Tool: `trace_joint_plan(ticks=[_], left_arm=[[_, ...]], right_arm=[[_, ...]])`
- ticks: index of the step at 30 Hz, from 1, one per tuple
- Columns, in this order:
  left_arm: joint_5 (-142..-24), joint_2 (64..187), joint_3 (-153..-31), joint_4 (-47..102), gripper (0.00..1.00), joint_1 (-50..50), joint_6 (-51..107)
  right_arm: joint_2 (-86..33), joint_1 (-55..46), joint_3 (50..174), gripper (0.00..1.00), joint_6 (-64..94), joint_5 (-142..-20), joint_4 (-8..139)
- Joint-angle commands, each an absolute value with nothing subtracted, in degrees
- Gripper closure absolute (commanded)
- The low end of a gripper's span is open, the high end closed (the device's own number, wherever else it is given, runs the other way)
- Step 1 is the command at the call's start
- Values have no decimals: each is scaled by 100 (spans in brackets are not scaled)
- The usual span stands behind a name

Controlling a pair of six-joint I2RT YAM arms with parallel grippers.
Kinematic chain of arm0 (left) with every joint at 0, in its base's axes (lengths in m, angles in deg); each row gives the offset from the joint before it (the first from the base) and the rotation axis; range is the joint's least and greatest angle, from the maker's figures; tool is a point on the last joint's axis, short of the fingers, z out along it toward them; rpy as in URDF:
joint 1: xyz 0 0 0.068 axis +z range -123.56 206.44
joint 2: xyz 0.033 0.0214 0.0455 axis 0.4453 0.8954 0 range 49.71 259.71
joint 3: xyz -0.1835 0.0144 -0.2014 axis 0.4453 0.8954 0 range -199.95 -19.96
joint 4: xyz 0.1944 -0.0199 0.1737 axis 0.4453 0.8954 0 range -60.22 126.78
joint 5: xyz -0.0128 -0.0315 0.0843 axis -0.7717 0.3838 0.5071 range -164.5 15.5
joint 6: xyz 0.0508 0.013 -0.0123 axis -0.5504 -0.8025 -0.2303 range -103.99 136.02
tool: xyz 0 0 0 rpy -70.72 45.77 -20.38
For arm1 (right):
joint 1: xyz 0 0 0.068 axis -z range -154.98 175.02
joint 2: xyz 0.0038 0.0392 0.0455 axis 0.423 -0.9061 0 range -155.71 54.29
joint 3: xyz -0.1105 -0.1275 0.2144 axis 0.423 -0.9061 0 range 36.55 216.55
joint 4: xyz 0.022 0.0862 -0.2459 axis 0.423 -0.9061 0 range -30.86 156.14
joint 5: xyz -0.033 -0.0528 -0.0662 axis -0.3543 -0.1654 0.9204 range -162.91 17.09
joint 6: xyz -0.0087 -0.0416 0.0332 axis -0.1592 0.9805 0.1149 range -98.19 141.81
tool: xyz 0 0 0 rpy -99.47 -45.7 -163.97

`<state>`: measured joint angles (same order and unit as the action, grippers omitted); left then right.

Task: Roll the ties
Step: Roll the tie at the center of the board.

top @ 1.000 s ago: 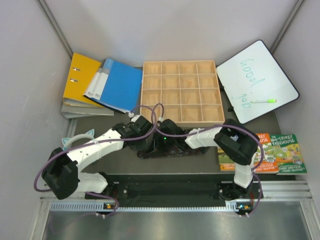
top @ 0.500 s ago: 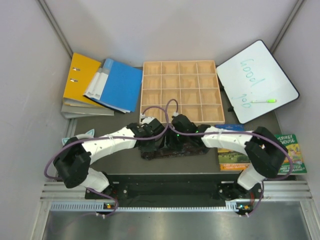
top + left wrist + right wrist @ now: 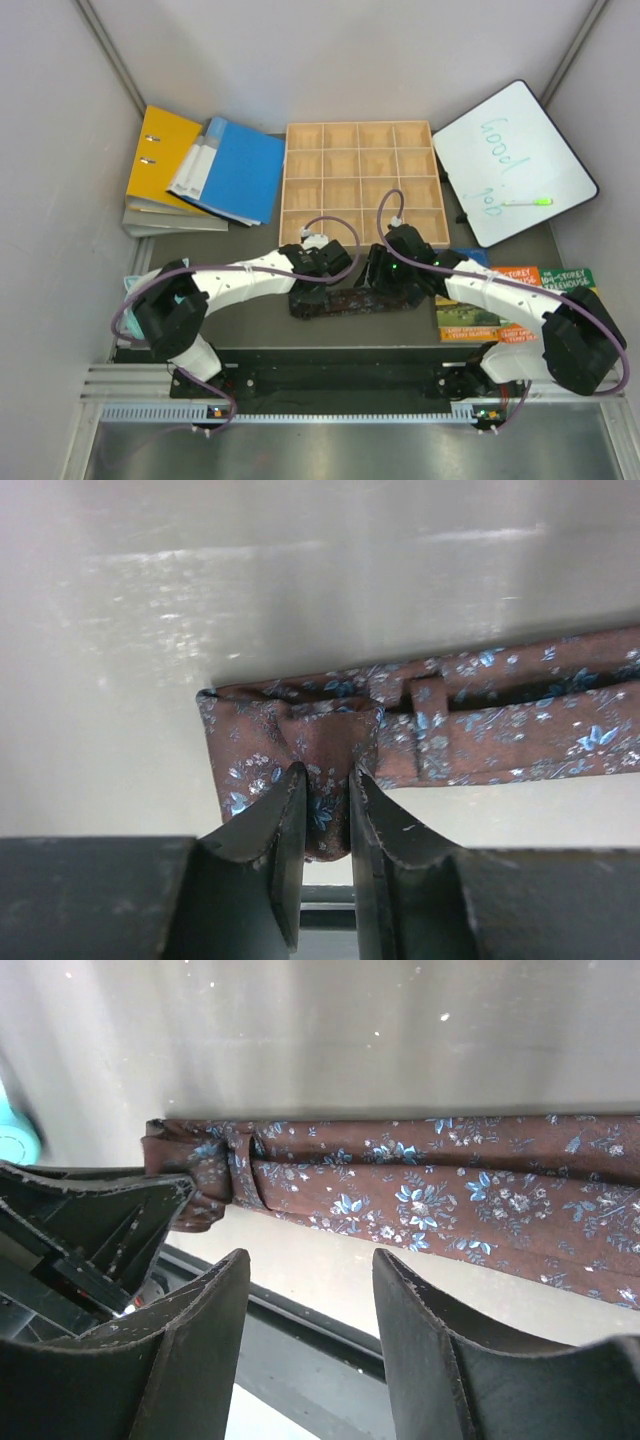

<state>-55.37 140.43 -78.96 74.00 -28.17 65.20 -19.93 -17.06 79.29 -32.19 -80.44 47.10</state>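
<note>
Brown tie (image 3: 500, 730) with blue flowers, end pinched in left pincer (image 3: 325, 782).

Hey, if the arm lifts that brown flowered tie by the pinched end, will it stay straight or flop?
Probably flops: the tie is thin cloth, already creased and folded where the left gripper pinches it. It looks light, so it should lift easily. Lying flat, it likely won't roll on its own.

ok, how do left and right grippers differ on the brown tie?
The black left gripper is shut, pinching the folded end of the brown floral fabric tie; the black right gripper is open, holding nothing. Left sits at the tie's end, right farther along it. Only the left is down at the tie; the right is above it.
</note>
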Motion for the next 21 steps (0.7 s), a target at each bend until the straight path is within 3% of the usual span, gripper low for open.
trace_joint_plan(ticks=[1, 8, 14, 21], left_arm=[[-5605, 14392, -8244, 7179, 71, -3033, 6769], [-5341, 14648, -8657, 7416, 42, -3323, 6928], [-4955, 14261, -8947, 7969, 25, -3359, 6945], [-4261, 13367, -9185, 8997, 21, -3209, 7112]], right_arm=[[-1691, -1637, 7944, 47, -3005, -7845, 4523], [-1620, -1637, 7953, 48, -2970, -7880, 4540], [-1532, -1646, 7944, 49, -2978, -8091, 4698], [-1673, -2005, 8365, 49, -3005, -8057, 4550]])
